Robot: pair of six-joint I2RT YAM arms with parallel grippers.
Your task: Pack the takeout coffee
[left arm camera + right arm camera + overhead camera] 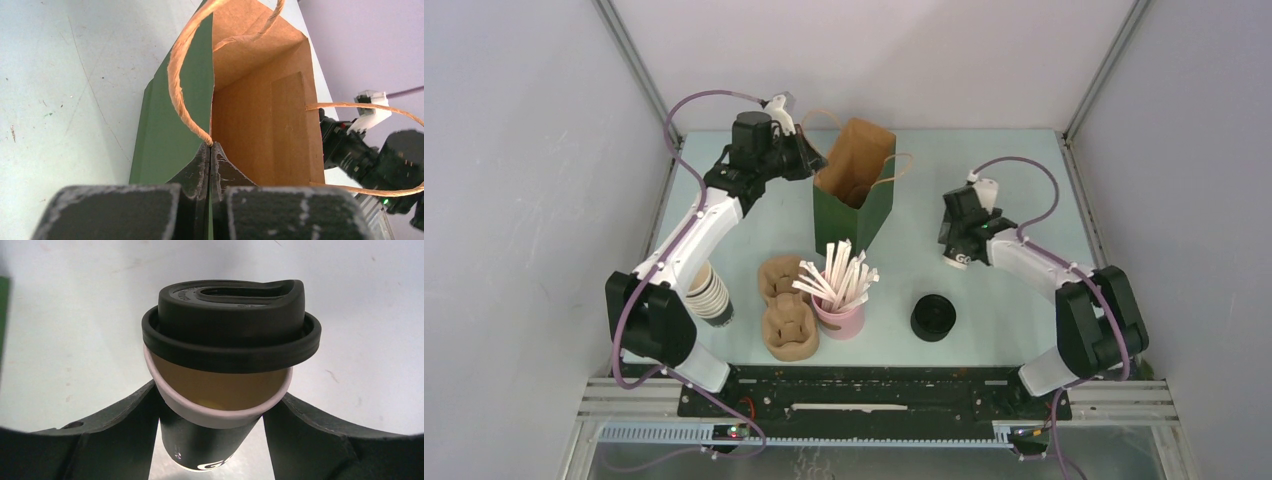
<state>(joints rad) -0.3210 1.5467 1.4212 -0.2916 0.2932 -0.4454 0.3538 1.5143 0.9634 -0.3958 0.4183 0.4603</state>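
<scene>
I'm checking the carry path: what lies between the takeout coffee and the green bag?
Only bare table, seen in the top view; the takeout coffee and green bag stand apart with nothing between.

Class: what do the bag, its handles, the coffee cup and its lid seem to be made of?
Bag: paper, brown kraft inside, matte green outside; creased folds. Handles: twisted paper cord, likely. Cup: black paper, going by its rolled pale rim. Lid: moulded black plastic, slight sheen.
</scene>
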